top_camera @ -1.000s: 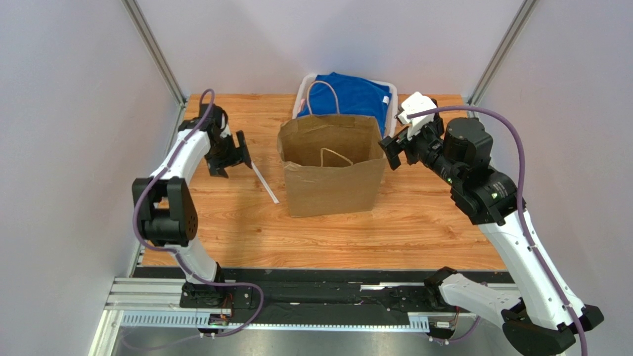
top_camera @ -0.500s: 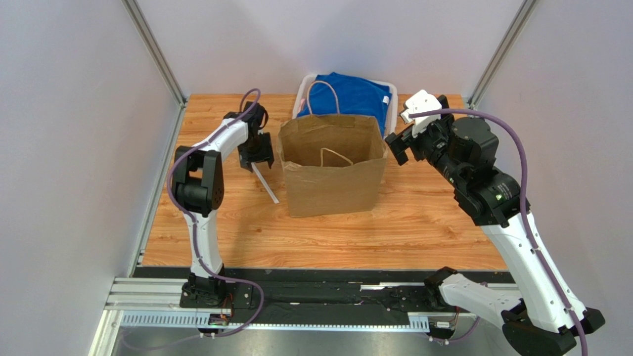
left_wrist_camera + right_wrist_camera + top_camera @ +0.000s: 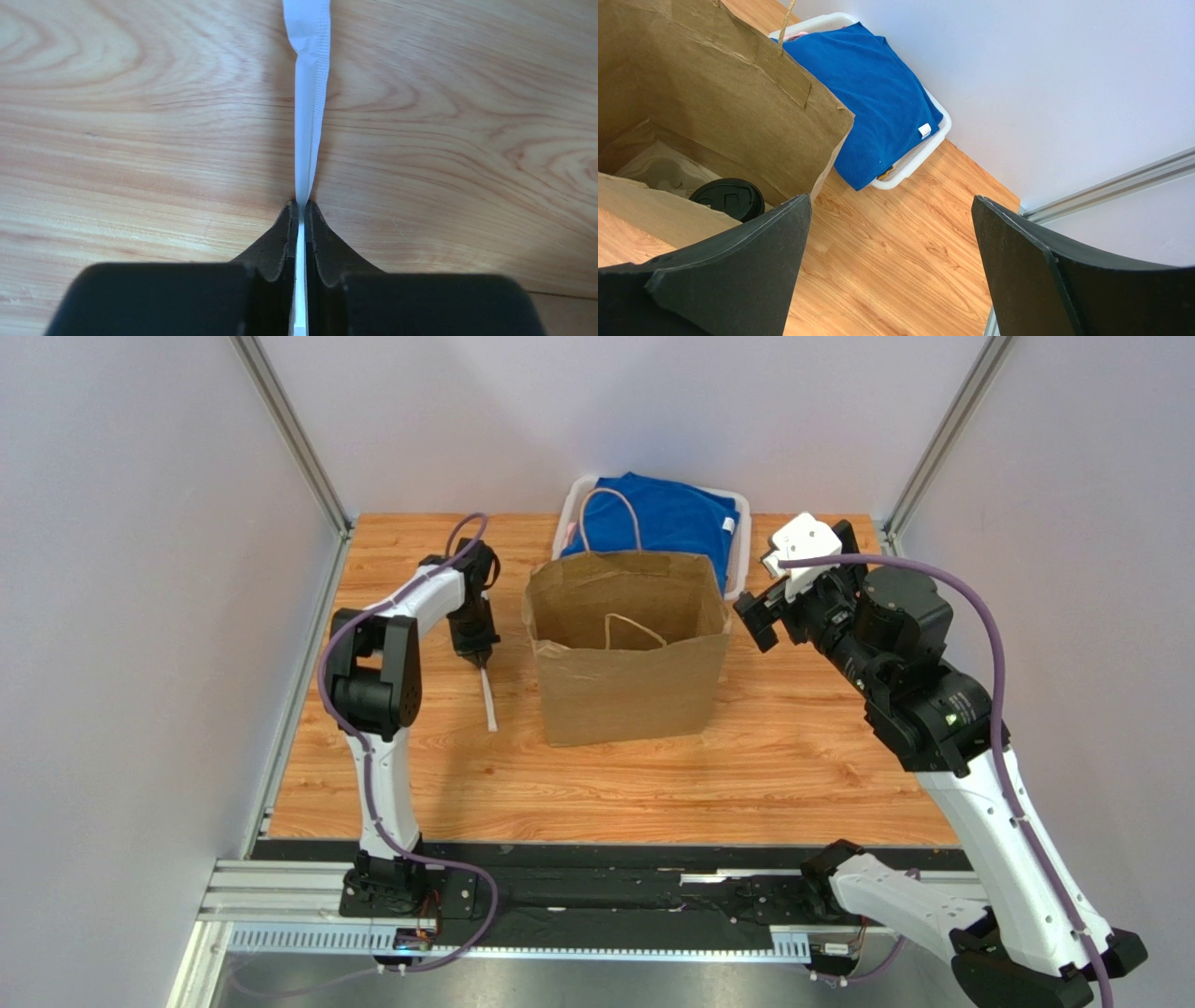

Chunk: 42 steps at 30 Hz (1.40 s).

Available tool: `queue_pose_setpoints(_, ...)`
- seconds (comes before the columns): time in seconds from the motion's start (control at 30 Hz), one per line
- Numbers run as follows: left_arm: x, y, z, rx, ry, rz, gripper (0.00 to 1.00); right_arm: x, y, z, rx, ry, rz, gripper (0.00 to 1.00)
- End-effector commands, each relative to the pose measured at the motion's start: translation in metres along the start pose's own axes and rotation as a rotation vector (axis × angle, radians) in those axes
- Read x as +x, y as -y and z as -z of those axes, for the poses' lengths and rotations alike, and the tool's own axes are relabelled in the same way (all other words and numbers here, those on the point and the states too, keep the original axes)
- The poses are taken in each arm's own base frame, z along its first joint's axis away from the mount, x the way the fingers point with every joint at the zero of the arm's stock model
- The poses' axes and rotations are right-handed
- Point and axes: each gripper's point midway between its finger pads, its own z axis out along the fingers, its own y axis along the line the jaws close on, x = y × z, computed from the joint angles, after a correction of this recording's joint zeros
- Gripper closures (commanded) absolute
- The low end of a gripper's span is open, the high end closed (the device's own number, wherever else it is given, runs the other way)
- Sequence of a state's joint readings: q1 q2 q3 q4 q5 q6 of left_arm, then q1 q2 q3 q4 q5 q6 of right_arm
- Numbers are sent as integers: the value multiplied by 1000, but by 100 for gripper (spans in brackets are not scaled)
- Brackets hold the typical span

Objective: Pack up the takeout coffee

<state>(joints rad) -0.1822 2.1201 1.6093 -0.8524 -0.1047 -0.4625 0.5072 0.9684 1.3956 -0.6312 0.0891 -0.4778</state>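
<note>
The takeout coffee (image 3: 727, 198) shows only as a round black lid low inside the brown paper bag (image 3: 627, 665), beside a grey pulp carrier (image 3: 657, 168). My left gripper (image 3: 478, 655) points down at the table left of the bag and is shut on one end of a white paper-wrapped straw (image 3: 311, 84). The rest of the straw (image 3: 487, 697) lies on the wood towards the front. My right gripper (image 3: 758, 623) hovers open beside the bag's upper right edge (image 3: 829, 133) with nothing between its fingers (image 3: 766, 238).
A white bin (image 3: 574, 501) holding a folded blue cloth (image 3: 878, 91) stands behind the bag at the back of the table. Grey walls and metal frame posts (image 3: 1109, 189) close in the sides. Wooden tabletop (image 3: 786, 756) surrounds the bag.
My left gripper dropped onto the straw's far end and shut on it; the straw swung from slanting to nearly straight. The right gripper drifted slightly right, still open.
</note>
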Motion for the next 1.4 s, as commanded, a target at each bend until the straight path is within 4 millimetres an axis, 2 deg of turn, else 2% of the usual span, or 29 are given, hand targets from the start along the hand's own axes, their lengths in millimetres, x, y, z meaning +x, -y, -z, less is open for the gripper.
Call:
queue_pose_setpoints(0.0, 3, -32, 4, -25, -9, 34, 97, -8, 9, 8, 35, 37, 19, 8)
queue_pose_setpoints(0.03, -2, -40, 9, -26, 7, 52, 98, -9, 9, 9, 35, 42, 18, 8)
queue_pose_setpoints(0.1, -5, -43, 18, 9, 20, 60, 100, -9, 8, 10, 30, 46, 17, 8)
queue_pose_setpoints(0.13, -12, -43, 35, 29, 64, 65, 100, -10, 8, 11, 28, 49, 15, 8)
queue_pose_setpoints(0.2, -19, -40, 57, 71, 124, 52, 100, -11, 6, 12, 20, 56, 11, 8)
queue_pose_setpoints(0.23, -28, -39, 86, 105, 205, 54, 100, -11, 6, 13, 18, 59, 9, 8)
queue_pose_setpoints(0.3, -43, -35, 120, 154, 325, 37, 100, -12, 4, 13, 11, 66, 6, 8)
queue_pose_setpoints(0.33, -52, -35, 155, 190, 428, 28, 100, -12, 4, 13, 11, 67, 4, 8)
queue_pose_setpoints(0.4, -77, -26, 210, 267, 609, -58, 100, -13, 4, 13, 8, 76, 1, 8)
queue_pose_setpoints(0.43, -84, -24, 251, 305, 721, -89, 100, -14, 4, 13, 9, 80, 1, 8)
queue_pose_setpoints(0.5, -104, -9, 328, 413, 972, -220, 100, -15, 4, 14, 8, 86, -1, 8)
queue_pose_setpoints(0.53, -101, -4, 372, 469, 1098, -283, 100, -17, 4, 14, 11, 91, -3, 8)
queue_pose_setpoints(0.57, -95, 19, 419, 600, 1244, -470, 100, -16, 3, 13, 8, 89, -3, 8)
queue_pose_setpoints(0.67, -56, 56, 497, 776, 1448, -784, 100, -17, 2, 13, 6, 100, -11, 8)
queue_pose_setpoints(0.7, -44, 75, 506, 825, 1459, -841, 100, -18, 2, 14, 4, 108, -17, 8)
queue_pose_setpoints(0.73, -32, 83, 526, 869, 1494, -905, 100, -19, 1, 14, 2, 114, -20, 8)
queue_pose_setpoints(0.8, -16, 105, 532, 957, 1474, -986, 100, -19, 0, 13, -4, 120, -26, 8)
queue_pose_setpoints(0.83, 3, 122, 540, 1020, 1478, -1054, 100, -20, 0, 14, -4, 125, -32, 8)
queue_pose_setpoints(0.87, 14, 133, 539, 1055, 1466, -1101, 100, -21, -1, 14, -5, 127, -35, 8)
queue_pose_setpoints(0.9, 23, 144, 533, 1076, 1449, -1148, 100, -22, -1, 14, -5, 130, -38, 8)
queue_pose_setpoints(0.93, 41, 161, 529, 1098, 1454, -1243, 100, -23, 0, 15, -3, 136, -43, 8)
queue_pose_setpoints(0.97, 50, 168, 519, 1105, 1424, -1281, 100, -23, 0, 15, -3, 137, -45, 8)
queue_pose_setpoints(1.03, 58, 183, 498, 1105, 1380, -1331, 100, -24, 1, 16, -2, 139, -47, 8)
queue_pose_setpoints(1.07, 65, 188, 488, 1125, 1331, -1348, 100, -25, 1, 17, 0, 141, -50, 8)
queue_pose_setpoints(1.2, 74, 202, 445, 1142, 1173, -1376, 100, -25, 4, 20, 7, 136, -46, 7)
queue_pose_setpoints(1.27, 79, 202, 422, 1104, 1109, -1397, 100, -23, 4, 21, 9, 130, -41, 7)
queue_pose_setpoints(1.37, 91, 199, 399, 1090, 993, -1395, 100, -19, 4, 21, 10, 116, -41, 7)
